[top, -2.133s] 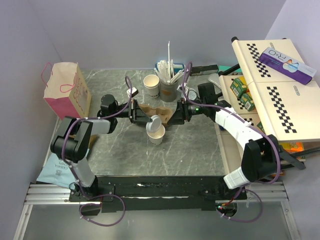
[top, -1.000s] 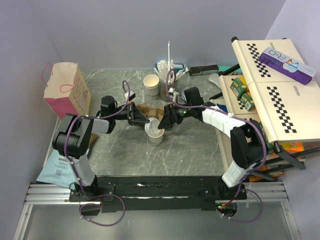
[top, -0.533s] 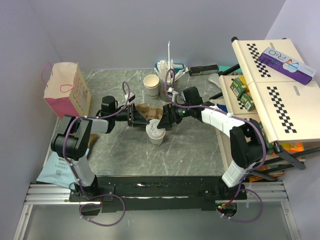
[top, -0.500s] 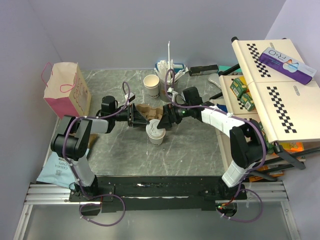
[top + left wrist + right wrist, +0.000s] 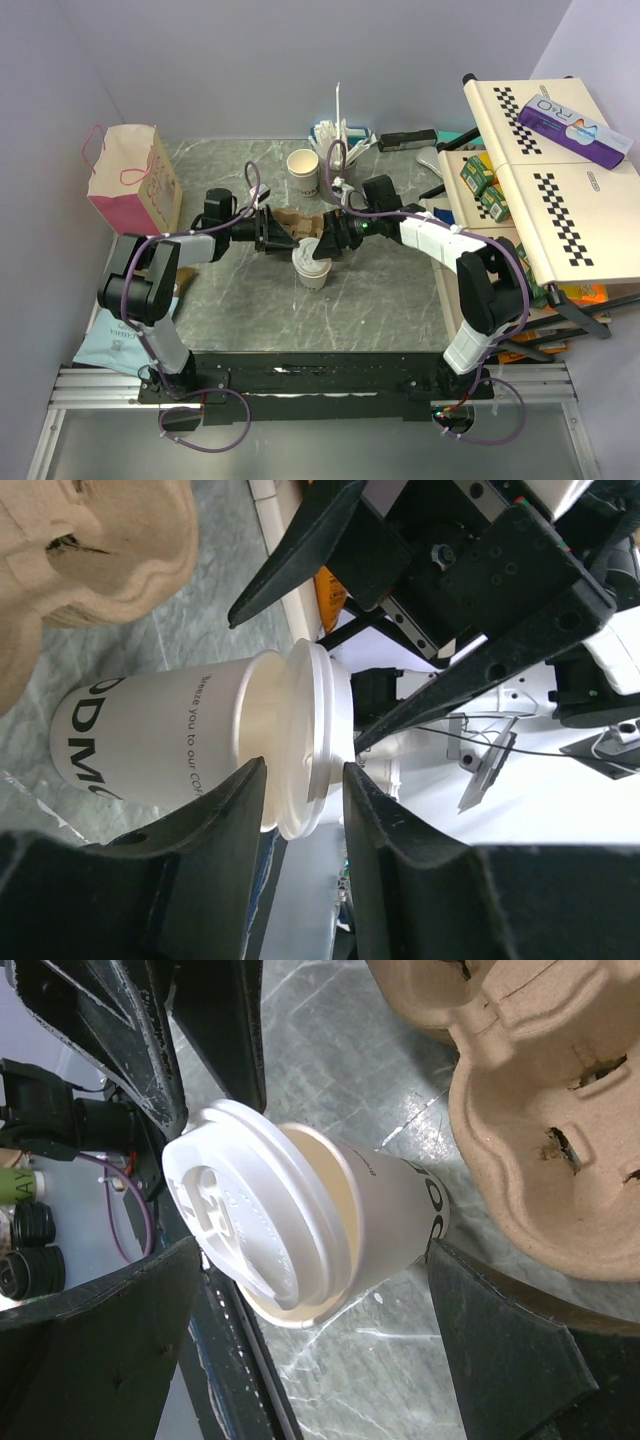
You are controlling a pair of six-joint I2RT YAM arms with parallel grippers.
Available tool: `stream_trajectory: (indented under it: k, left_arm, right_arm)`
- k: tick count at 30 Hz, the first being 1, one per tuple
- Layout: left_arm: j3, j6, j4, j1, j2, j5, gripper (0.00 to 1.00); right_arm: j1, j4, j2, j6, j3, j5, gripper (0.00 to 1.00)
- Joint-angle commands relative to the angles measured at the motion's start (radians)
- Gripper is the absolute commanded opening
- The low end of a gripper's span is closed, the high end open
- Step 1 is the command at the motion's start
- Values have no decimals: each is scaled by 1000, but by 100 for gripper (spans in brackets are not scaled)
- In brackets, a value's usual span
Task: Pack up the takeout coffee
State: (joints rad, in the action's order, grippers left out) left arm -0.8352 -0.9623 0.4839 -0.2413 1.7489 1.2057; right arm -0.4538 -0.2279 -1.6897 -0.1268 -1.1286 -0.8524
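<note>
Cup: the paper cup (image 5: 316,277) stands upright on the grey surface (image 5: 390,300), about midway between the two arms. It is outside the wells of the cardboard tray (image 5: 296,219), which lies just behind it, and the right wrist view shows a strip of surface between them.
Lid: the white lid (image 5: 245,1200) is on the cup's mouth but crooked. One edge is down on the rim and the other is lifted, so the tan inside shows.
Left gripper: the left gripper (image 5: 305,770) reaches in from the left at rim height with its jaws partway apart. The lid's edge sits in the gap, and no pinch on it can be seen.
Right gripper: the right gripper (image 5: 312,1260) is spread wide, with one finger either side of the cup and off its wall. It has hold of nothing.
Crowding: both grippers meet at the cup's top, with fingers close on both flanks and the tray behind.
Open room: bare surface runs from the cup's near side toward the arm bases.
Edges: a pink bag (image 5: 130,180) stands at the far left corner. A second paper cup (image 5: 303,170) stands behind the tray, well apart from the lidded one.
</note>
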Motion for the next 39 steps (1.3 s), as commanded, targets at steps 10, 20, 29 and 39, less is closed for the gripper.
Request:
stream_trajectory:
  k: [10,20,29,39]
  left_arm:
    - [-102,267,-292,4,-61,-83,46]
    - [-113,319,-355,2,-55,-110,47]
    - [-123,344,-372,-12,-51,-117,47]
    - [-150,398,-406,-38,-46,-140,47]
  right_arm:
    - [-13,-5,-33,-13,-77,15,100]
    - [-17,-11,-48,-13,-83,16,98]
    - [-14,-33,-54,1,-83,15,96]
    - [-16,-74,-27,45,-66,39,95]
